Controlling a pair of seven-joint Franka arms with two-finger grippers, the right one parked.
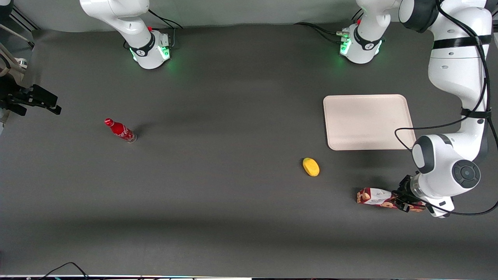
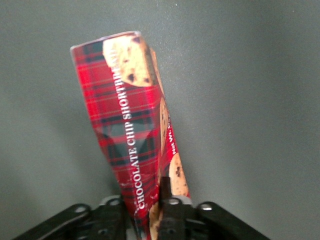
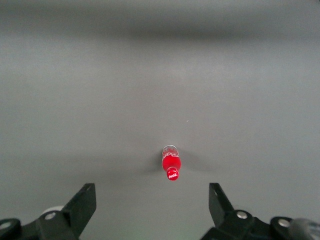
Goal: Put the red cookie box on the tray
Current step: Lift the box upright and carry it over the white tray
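The tray (image 1: 369, 121) is taken as the landmark; it lies flat on the dark table (image 1: 218, 194) toward the working arm's end, and nothing is seen in it, its beige surface bare from rim to rim. The red cookie box (image 1: 374, 197) is located nearer to the front camera than the tray, well apart from it and outside its rim, near the tray's corner on the working arm's side. The box is seen lying roughly level, with its white-patched end pointing toward the parked arm's end of the table. The gripper (image 1: 404, 202) is recorded at the other end of the box, also nearer to the front camera than the tray. In the left wrist view the fingers (image 2: 170, 212) are seen clamped on the end of the box (image 2: 127, 125), one dark finger pressed against the cookie-printed side face; the red tartan face with the words CHOCOLATE CHIP SHORTBREAD is turned toward that camera. Whether the box is touching the table or raised just above it cannot be told. A yellow object (image 1: 311, 167) is noted on the table, nearer to the front camera than the tray and just off its corner toward the parked arm's end. A small red bottle (image 1: 120, 130) is noted far from the tray, toward the parked arm's end of the table.
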